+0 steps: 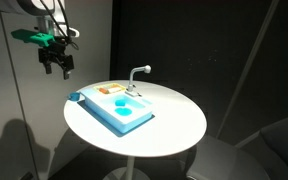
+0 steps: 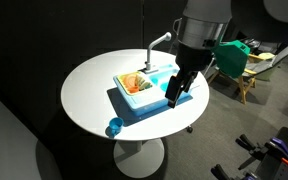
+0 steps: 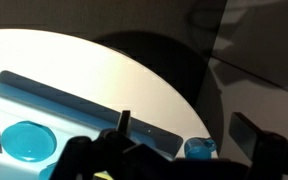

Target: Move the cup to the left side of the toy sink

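The toy sink (image 1: 119,110) is a light blue flat rectangle in the middle of the round white table (image 1: 174,125), with a curved white faucet (image 1: 139,72) and an orange-white patch (image 1: 109,90). It shows in both exterior views (image 2: 149,100) and in the wrist view (image 3: 44,100). The cup (image 1: 75,97) is tiny and bright blue. It stands on the table near a sink corner, close to the table edge (image 2: 114,127) (image 3: 199,148). My gripper (image 1: 56,66) (image 2: 176,98) hangs open and empty, high above the table, with the cup showing below between its fingers (image 3: 184,130).
The table rim (image 2: 84,130) lies right beside the cup. A dark curtain (image 1: 214,40) stands behind the table. A wooden chair with green things (image 2: 239,55) stands off the table.
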Robot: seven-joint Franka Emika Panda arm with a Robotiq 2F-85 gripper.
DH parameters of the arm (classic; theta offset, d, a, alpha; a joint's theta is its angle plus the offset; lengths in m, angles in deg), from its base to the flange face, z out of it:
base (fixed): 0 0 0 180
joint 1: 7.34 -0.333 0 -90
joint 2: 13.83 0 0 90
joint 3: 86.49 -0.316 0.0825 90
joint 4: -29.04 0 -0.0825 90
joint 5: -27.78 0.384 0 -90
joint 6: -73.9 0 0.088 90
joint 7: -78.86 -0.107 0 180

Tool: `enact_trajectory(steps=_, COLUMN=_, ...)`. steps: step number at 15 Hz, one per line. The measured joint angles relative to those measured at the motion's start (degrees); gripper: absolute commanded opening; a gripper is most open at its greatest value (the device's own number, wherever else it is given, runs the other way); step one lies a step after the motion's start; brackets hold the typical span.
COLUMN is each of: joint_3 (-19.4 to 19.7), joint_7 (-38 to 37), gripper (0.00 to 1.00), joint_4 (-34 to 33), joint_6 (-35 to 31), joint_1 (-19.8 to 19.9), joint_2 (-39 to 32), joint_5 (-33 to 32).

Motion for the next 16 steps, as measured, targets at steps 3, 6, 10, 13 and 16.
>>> enact_trajectory(steps=3, joint_3=0.5, joint_7=-0.6, gripper=1.00, joint_4=1.5, joint_6=0.2, joint_1=1.2, joint_2=0.6, joint_5=1.5)
enact_trajectory(steps=6, joint_3=1.2, joint_7=-1.6, gripper=1.00, joint_4=3.2, joint_6=0.6, joint_1=2.1, joint_2=0.6, joint_5=2.7)
enact_trajectory(steps=10, joint_3=2.1, joint_7=-3.7, gripper=1.00, joint_4=5.4, joint_6=1.7, joint_1=3.6, joint_2=0.8, joint_5=3.3)
enact_trajectory(steps=13, joint_3=2.6, joint_7=-5.8, gripper=1.00, joint_4=7.0, joint_6=2.5, joint_1=4.5, joint_2=2.2, joint_5=3.3)
enact_trajectory(steps=16, joint_3=2.7, joint_7=-8.5, gripper=1.00, joint_4=8.2, joint_6=3.8, joint_1=4.9, joint_2=4.7, joint_5=2.8)
